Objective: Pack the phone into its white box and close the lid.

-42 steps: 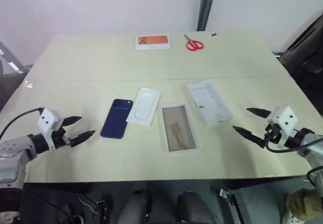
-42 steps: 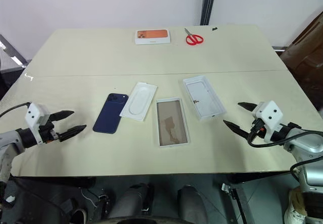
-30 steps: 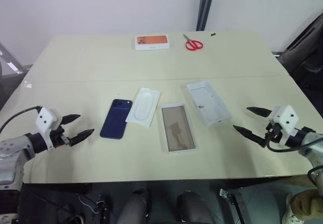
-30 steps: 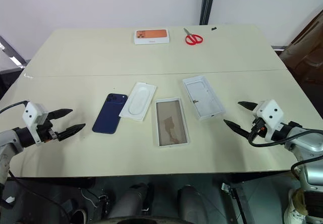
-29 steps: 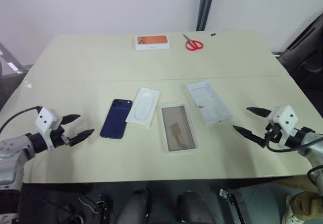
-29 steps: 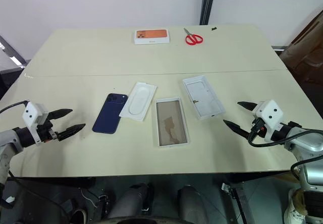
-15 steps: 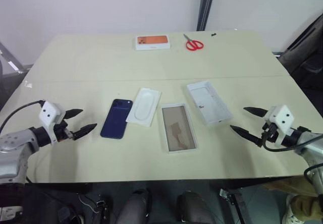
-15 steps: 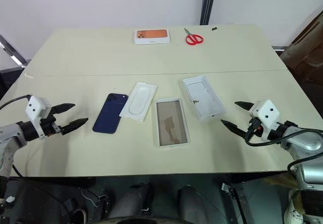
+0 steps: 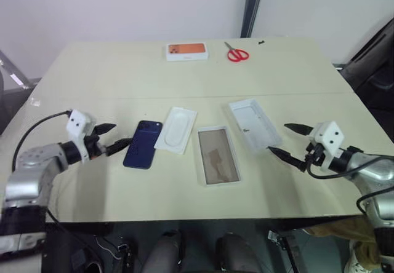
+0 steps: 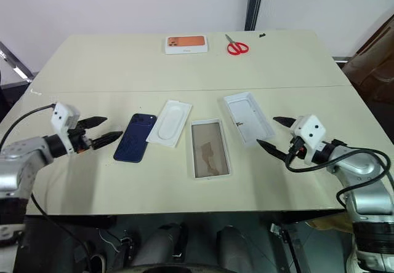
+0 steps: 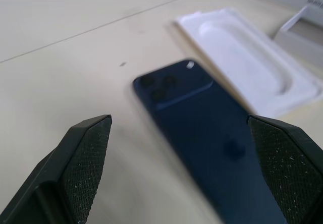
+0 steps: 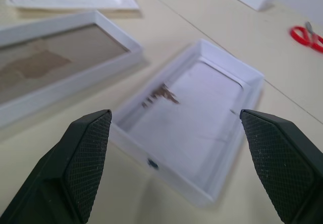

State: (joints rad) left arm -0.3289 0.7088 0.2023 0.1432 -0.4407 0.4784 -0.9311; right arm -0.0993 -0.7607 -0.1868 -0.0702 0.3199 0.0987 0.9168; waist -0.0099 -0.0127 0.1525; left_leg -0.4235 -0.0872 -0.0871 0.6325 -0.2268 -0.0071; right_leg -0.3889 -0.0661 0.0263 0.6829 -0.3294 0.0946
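On the table (image 9: 92,76), the phone (image 9: 142,144) is lying at about nine o'clock from the box (image 9: 217,155), with the insert (image 9: 175,129) lying between them, a little farther back. The lid (image 9: 255,124) is sitting at two o'clock from the box, just beside it. The second box (image 9: 186,51) and the scissors (image 9: 236,53) are resting at twelve o'clock, well apart from the rest, scissors on the right.

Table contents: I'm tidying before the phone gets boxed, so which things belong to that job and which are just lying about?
Belong to the job:
phone
white box
lid, lying inside-up

Just lying about:
thin white insert, beside the phone
orange-topped box, at the far edge
red scissors, near it
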